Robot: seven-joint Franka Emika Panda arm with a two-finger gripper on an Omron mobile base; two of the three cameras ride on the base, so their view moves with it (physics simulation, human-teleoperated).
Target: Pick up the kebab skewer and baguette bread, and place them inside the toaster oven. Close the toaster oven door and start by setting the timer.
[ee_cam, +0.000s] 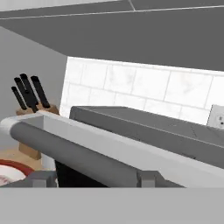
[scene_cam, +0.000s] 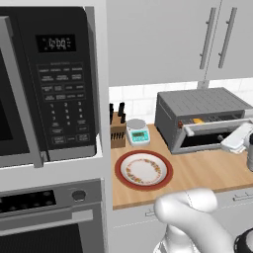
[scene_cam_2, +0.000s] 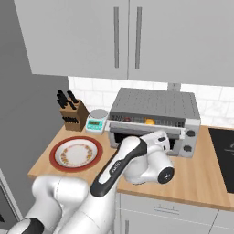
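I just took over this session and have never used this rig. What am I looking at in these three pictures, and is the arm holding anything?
The white arm is a robot with a two-finger gripper. Two pictures come from cameras on its base, behind it to left and right; the third looks along the gripper.

On the wooden counter stand a toaster oven, an empty red-rimmed plate, a small scale and a knife block. Something orange, likely the baguette bread, lies inside the oven.

The toaster oven door is partly open. The gripper sits at its bar handle, open fingers both on the same side of it; they do not clamp it.
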